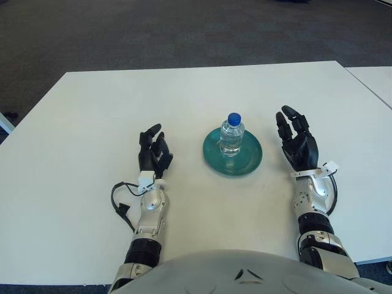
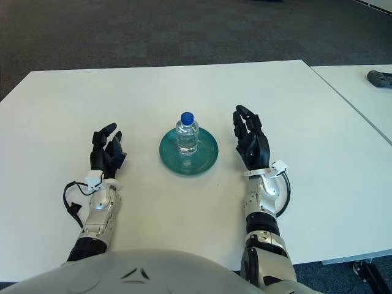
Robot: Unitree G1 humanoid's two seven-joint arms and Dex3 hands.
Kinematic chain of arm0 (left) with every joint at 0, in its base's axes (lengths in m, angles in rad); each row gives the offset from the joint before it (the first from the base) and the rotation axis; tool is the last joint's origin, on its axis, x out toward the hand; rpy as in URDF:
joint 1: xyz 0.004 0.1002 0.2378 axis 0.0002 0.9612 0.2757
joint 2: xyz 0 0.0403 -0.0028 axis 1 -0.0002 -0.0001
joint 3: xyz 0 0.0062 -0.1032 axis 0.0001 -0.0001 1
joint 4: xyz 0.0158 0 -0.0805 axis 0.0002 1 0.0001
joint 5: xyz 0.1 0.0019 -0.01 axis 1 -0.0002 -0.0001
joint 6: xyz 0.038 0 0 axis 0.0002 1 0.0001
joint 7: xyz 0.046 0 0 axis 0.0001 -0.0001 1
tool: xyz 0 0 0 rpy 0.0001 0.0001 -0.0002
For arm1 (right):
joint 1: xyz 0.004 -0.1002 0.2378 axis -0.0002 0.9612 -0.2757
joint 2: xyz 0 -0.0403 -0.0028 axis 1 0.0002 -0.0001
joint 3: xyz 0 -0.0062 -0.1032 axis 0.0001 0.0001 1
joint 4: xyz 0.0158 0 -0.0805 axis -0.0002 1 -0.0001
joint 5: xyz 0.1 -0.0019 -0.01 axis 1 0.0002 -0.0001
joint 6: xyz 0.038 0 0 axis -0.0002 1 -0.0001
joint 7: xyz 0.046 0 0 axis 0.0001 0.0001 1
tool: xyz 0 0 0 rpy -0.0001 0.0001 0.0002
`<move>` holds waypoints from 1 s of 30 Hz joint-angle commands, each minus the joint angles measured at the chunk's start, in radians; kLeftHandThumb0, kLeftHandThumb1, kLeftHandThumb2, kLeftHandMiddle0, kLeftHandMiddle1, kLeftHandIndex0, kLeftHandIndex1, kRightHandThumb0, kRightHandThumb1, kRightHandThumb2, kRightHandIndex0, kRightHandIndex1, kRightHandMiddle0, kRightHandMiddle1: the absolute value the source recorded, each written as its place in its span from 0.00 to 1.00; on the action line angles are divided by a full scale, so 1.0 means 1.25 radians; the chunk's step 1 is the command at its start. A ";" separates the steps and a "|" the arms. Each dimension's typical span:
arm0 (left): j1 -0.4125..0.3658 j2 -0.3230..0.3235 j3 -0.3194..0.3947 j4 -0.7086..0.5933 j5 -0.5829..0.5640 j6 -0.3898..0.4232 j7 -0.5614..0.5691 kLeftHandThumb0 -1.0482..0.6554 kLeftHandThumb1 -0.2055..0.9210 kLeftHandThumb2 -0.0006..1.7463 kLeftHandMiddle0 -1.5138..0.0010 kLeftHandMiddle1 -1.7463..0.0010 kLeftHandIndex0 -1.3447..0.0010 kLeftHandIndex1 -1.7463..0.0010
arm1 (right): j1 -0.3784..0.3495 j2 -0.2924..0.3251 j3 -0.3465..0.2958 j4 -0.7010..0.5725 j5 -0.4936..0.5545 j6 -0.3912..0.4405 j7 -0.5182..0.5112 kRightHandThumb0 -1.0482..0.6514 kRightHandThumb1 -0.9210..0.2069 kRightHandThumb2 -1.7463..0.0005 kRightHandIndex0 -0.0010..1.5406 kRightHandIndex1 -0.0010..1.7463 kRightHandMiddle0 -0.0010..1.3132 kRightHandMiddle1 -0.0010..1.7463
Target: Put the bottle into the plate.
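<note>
Bottle (image 1: 232, 134) with a blue cap stands upright on the green plate (image 1: 251, 160) near the middle of the frame, on the white table (image 1: 92, 122), and we see neither hand touching it. Our right hand (image 1: 297, 139) shows just right of the plate, fingers spread and relaxed, palm turned toward the bottle and holding nothing. Our left hand (image 1: 153, 153) shows left of the plate, a little lower in the frame and farther off, fingers loosely extended and likewise holding nothing.
</note>
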State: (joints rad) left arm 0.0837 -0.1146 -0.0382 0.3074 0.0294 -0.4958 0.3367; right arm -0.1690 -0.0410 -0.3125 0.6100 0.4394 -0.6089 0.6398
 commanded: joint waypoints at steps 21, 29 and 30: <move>0.071 -0.017 -0.014 -0.129 -0.001 0.116 -0.060 0.14 1.00 0.42 0.66 0.80 0.90 0.45 | 0.088 0.035 0.013 -0.029 0.008 0.007 -0.002 0.16 0.00 0.51 0.23 0.02 0.00 0.46; 0.075 -0.016 -0.009 -0.140 -0.004 0.123 -0.065 0.13 1.00 0.42 0.67 0.79 0.89 0.45 | 0.096 0.038 0.017 -0.038 0.007 0.007 -0.005 0.16 0.00 0.51 0.23 0.02 0.00 0.46; 0.076 -0.016 -0.009 -0.141 -0.002 0.125 -0.064 0.13 1.00 0.42 0.67 0.79 0.89 0.45 | 0.097 0.038 0.018 -0.039 0.007 0.007 -0.005 0.16 0.00 0.51 0.23 0.02 0.00 0.46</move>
State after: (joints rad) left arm 0.1715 -0.1125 -0.0555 0.1439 0.0286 -0.3498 0.2599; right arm -0.1082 -0.0220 -0.2922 0.5277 0.4399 -0.6078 0.6393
